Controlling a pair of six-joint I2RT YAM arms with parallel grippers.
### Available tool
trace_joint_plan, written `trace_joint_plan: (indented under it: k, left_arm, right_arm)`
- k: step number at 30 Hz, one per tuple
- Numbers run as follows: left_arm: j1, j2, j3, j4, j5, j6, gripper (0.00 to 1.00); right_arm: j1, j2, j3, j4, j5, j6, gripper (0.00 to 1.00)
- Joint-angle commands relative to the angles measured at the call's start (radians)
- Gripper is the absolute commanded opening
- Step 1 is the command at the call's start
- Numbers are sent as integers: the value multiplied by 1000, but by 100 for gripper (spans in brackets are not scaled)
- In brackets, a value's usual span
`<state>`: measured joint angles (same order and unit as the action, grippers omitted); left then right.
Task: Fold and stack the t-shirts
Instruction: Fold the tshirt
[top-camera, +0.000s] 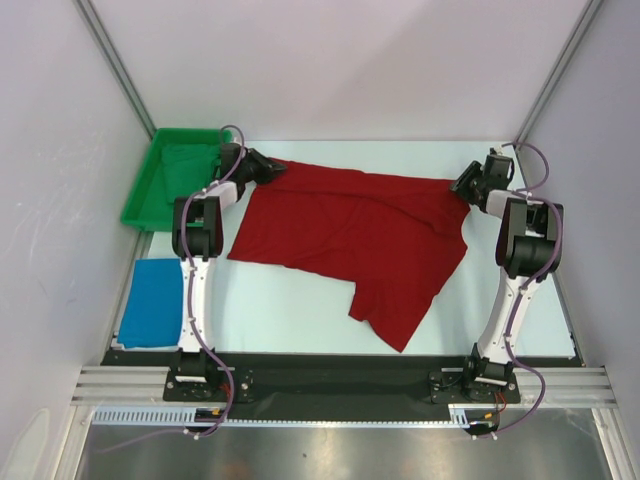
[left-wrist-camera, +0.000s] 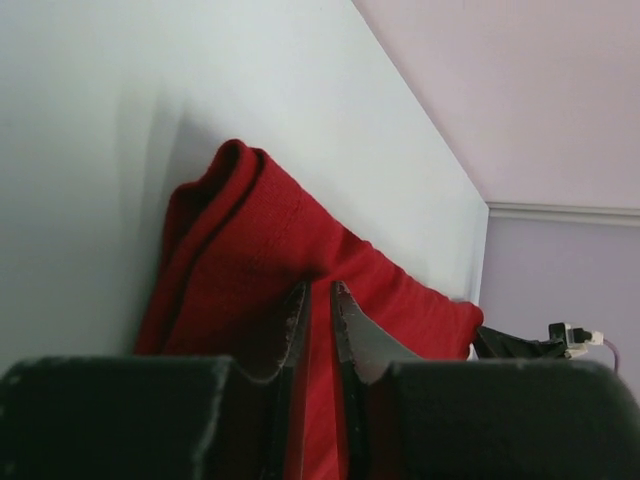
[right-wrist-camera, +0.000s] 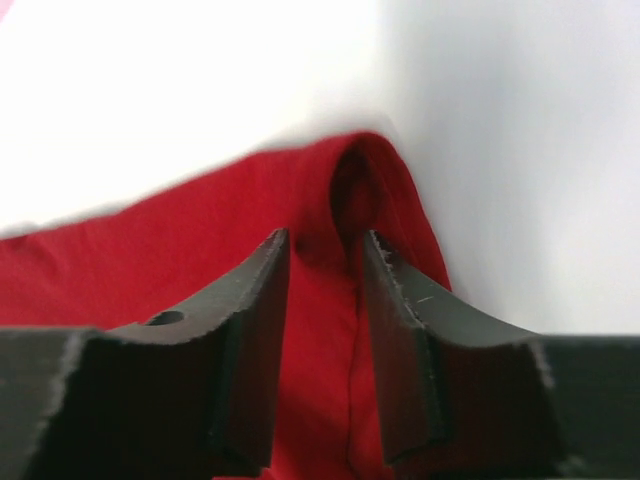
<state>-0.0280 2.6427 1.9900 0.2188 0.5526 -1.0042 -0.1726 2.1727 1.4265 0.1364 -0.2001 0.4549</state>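
The deep red t-shirt (top-camera: 350, 235) lies spread across the middle of the table, with one part trailing toward the near edge. My left gripper (top-camera: 272, 170) is at its far left corner. In the left wrist view the jaws (left-wrist-camera: 318, 290) stand nearly together with a thin layer of red cloth (left-wrist-camera: 250, 230) pinched between them. My right gripper (top-camera: 463, 185) is at the shirt's far right corner. Its jaws (right-wrist-camera: 325, 240) stand apart, astride a raised fold of red cloth (right-wrist-camera: 150, 270). The bright blue t-shirt (top-camera: 152, 300) lies folded at the near left.
A green tray (top-camera: 135, 200) holding green cloth stands at the far left, just beside my left gripper. Walls enclose the table at the back and on both sides. The black rail with both arm bases runs along the near edge.
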Motion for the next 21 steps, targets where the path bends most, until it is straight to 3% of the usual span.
trace_joint_plan:
  k: [1, 7, 9, 10, 11, 12, 21]
  left_arm:
    - [7, 20, 47, 25, -17, -42, 17]
    - [14, 40, 62, 14, -23, -51, 16]
    - [16, 51, 81, 5, -23, -50, 15]
    - [16, 56, 87, -4, -23, -47, 15]
    - [17, 60, 90, -7, -26, -45, 15]
    - [19, 60, 92, -10, -31, -43, 15]
    - [25, 102, 174, -50, -42, -22, 13]
  right_arm:
    - [-7, 24, 60, 49, 1, 4, 39]
    - [-13, 61, 98, 48, -1, 21, 43]
    - [-18, 84, 118, 48, -12, 28, 38]
    - [-19, 88, 123, 48, -15, 31, 32]
    - [-21, 94, 127, 46, -6, 37, 10]
    - [-22, 96, 127, 46, 4, 41, 0]
    - [-31, 79, 108, -12, 195, 67, 0]
